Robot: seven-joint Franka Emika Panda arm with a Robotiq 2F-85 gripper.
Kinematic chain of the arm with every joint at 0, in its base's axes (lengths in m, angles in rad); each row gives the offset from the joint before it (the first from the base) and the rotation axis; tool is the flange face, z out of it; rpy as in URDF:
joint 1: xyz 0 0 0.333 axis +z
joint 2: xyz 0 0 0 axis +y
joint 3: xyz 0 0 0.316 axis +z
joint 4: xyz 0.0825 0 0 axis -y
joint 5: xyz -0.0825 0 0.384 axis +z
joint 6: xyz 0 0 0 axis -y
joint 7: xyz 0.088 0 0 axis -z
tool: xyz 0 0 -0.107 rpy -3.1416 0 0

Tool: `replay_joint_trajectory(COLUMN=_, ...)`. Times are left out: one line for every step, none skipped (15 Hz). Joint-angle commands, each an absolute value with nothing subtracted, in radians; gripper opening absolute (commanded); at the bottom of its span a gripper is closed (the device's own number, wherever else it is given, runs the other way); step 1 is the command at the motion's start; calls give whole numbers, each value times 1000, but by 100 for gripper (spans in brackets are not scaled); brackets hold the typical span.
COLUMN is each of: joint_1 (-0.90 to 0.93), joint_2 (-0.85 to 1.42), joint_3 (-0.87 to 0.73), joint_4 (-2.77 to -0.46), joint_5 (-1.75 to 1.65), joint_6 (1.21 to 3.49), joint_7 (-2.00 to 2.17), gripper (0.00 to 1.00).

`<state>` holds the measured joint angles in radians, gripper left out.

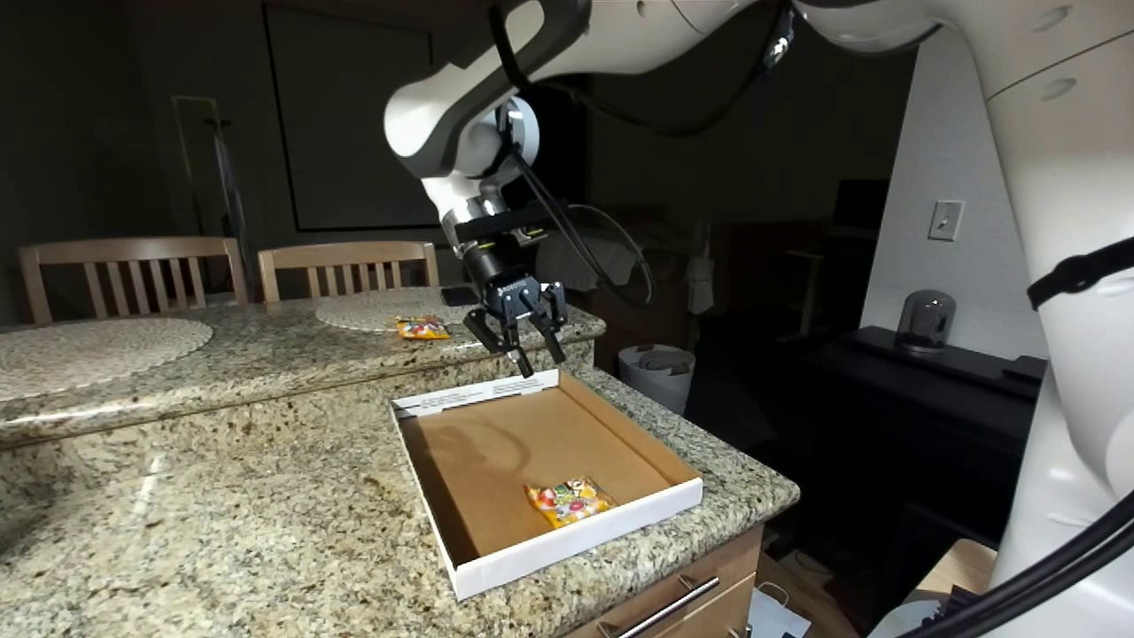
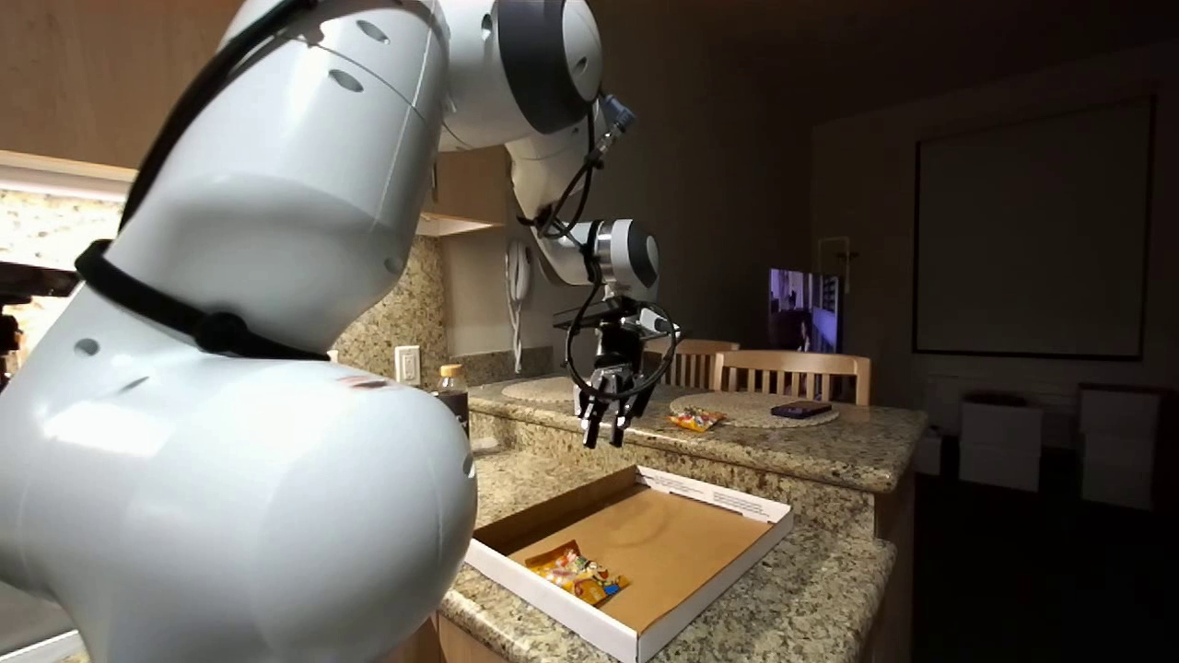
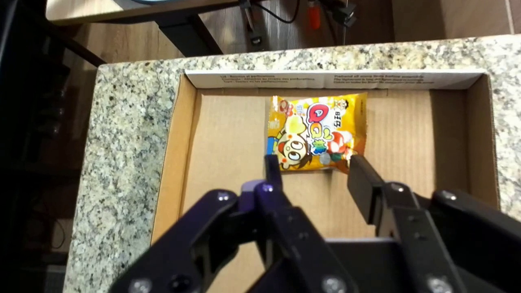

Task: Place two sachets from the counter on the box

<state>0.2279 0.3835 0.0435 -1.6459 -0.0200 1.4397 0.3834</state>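
- Pincer (image 1: 542, 364): pointed downward above the box; its two fingers (image 3: 362, 187) are held well apart, with a gap seen between the tips.
- Box (image 1: 580, 538): shallow, square-cornered, uncovered on top; white outside, brown cardboard inside. It is set flat on the lower level of the granite counter (image 1: 221, 532), near the edge. One inner wall is seen printed with small lines of text in the wrist view.
- In the box: one sachet (image 3: 317, 132), laid flat on the brown floor, just beside one wall. In both exterior views the pincer is seen well above it.
- Look of this sachet: yellow-orange, glossy, slightly creased. A big-eyed cartoon face is printed in one corner; a red Q and a yellowish one are stacked mid-pack, with dark characters and red-and-white shapes beside them.
- Second sachet (image 2: 696, 420): laid on the raised level of the counter, at the rim of a round placemat (image 2: 732, 405); whether the rim is overlapped cannot be told. Orange and yellow, patched with red and white; print too small to be read.
- Same placemat: a dark flat object (image 2: 801, 409) is borne.
- White bin (image 1: 656, 390): stood beyond the counter; greyish contents, too dim to be identified.
- Bottle (image 2: 454, 405): dark, orange-capped, partly hidden by the arm (image 2: 276, 230).
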Motion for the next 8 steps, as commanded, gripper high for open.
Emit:
replay_joint_trajectory(joint_1=215, joint_2=341, joint_3=54, joint_4=-1605, joint_5=-32, joint_6=1495, joint_7=380, gripper=79)
replay_joint_trajectory(joint_1=204, joint_2=341, joint_3=51, joint_4=-1577, joint_5=-12, joint_6=1532, joint_7=380, gripper=84)
replay_joint_trajectory(joint_1=196, joint_2=342, joint_3=51, joint_4=-1555, joint_5=5, joint_6=1571, joint_7=379, gripper=92)
replay_joint_trajectory(joint_1=194, joint_2=348, joint_3=50, joint_4=-1529, joint_5=1, joint_6=1616, joint_7=377, gripper=97)
replay_joint_trajectory(joint_1=193, joint_2=351, joint_3=51, joint_4=-1515, joint_5=-9, joint_6=1671, joint_7=371, gripper=100)
replay_joint_trajectory(joint_1=199, joint_2=367, joint_3=49, joint_4=-1491, joint_5=-39, joint_6=1725, joint_7=368, gripper=100)
replay_joint_trajectory(joint_1=201, joint_2=391, joint_3=48, joint_4=-1463, joint_5=-54, joint_6=1764, joint_7=365, gripper=100)
replay_joint_trajectory(joint_1=204, joint_2=419, joint_3=49, joint_4=-1435, joint_5=-65, joint_6=1794, joint_7=361, gripper=100)
